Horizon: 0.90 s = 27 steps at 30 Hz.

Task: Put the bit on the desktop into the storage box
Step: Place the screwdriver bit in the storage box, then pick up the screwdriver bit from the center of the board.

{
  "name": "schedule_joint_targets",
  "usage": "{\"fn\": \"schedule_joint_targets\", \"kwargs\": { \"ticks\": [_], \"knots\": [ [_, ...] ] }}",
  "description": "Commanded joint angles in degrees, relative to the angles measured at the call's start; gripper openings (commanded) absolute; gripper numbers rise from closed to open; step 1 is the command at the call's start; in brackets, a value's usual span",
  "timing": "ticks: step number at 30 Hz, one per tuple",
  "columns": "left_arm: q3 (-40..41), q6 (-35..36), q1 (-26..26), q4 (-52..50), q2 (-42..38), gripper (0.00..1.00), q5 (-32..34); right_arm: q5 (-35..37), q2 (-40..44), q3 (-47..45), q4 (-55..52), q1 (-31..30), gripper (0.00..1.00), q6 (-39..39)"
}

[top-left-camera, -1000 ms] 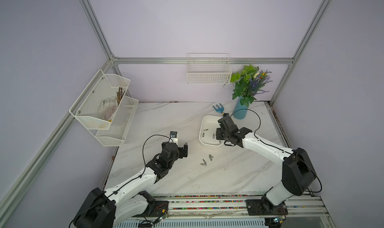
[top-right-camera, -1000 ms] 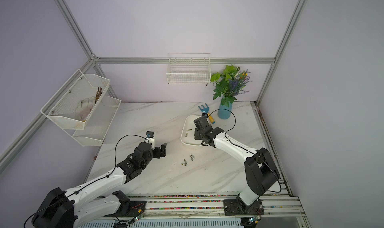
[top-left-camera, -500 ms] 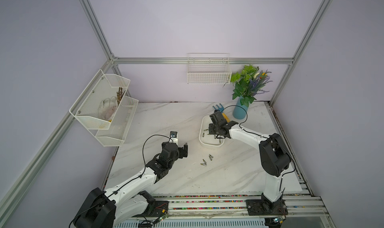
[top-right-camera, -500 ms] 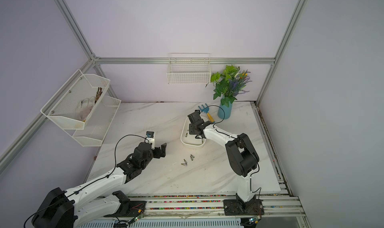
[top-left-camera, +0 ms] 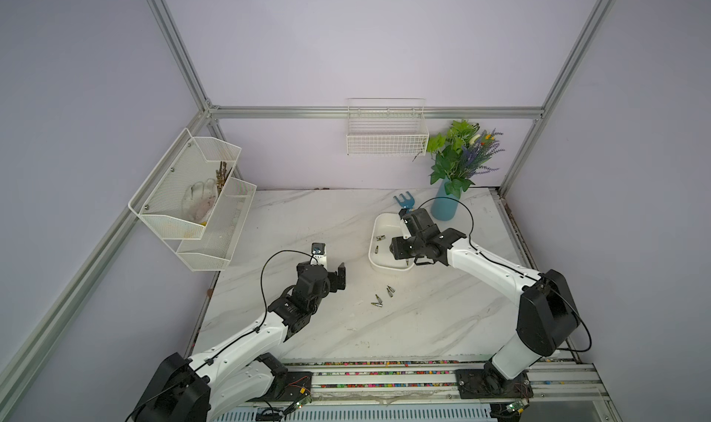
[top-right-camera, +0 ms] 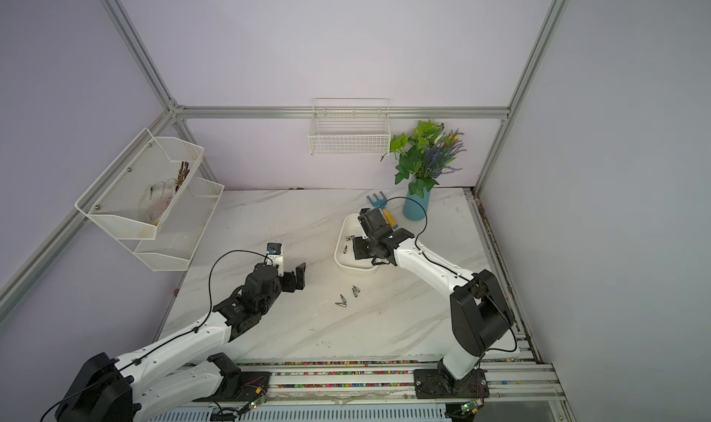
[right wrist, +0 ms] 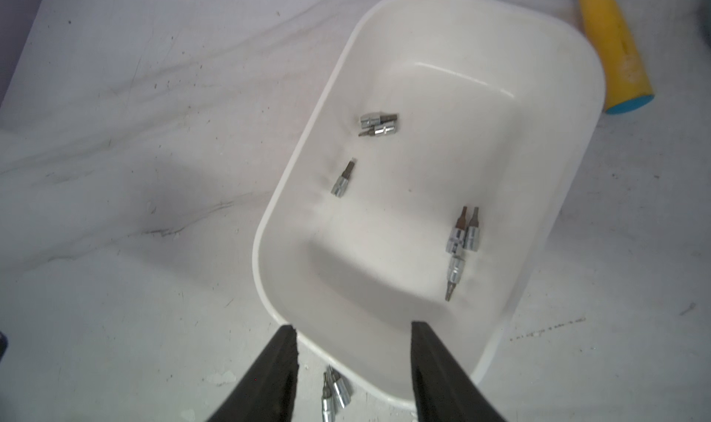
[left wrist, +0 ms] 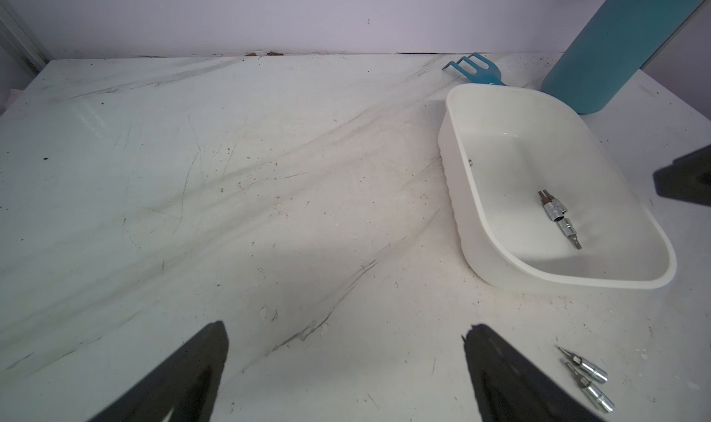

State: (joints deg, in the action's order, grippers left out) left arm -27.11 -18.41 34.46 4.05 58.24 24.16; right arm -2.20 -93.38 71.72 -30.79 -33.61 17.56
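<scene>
Release step apparently complete: right gripper [right wrist: 352,324], fingers half-parted and empty, hangs over the storage box [right wrist: 481,151] with its stored bits [right wrist: 463,239]; left gripper [left wrist: 346,326] gapes wide, well apart from it; next move likely calls for a narrow pinch on the loose bits [left wrist: 586,368] on the desktop [left wrist: 192,170] just beside the box.

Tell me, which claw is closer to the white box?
Right. The right claw hangs over the near rim of the storage box, open and empty. The left claw sits off to its side above the desktop.
</scene>
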Motion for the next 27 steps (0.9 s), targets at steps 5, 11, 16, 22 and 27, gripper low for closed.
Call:
{"fn": "schedule_joint_targets", "kwargs": {
  "ticks": [5,11,16,22,27],
  "knots": [
    [1.26,-0.26,-0.25,2.26,-2.52,1.0,4.81,-3.42,1.3,-4.03,-6.12,-7.9,0.51,-5.44],
    [1.48,-0.76,-0.27,1.53,-3.26,1.0,7.59,-4.93,-2.84,-3.57,-6.5,-12.61,0.5,-7.42],
    [2.02,-1.49,-0.27,1.46,-4.35,1.0,9.58,-4.9,-6.5,-2.1,-7.0,-16.23,0.48,-8.77],
    [2.23,-1.45,-0.33,1.57,-4.51,1.0,9.68,-4.56,-8.8,-0.65,-7.19,-17.94,0.44,-8.9],
    [2.06,-1.37,-0.28,1.58,-4.27,1.0,9.44,-4.28,-10.21,-0.12,-7.44,-18.59,0.4,-9.01]
  ]
}}
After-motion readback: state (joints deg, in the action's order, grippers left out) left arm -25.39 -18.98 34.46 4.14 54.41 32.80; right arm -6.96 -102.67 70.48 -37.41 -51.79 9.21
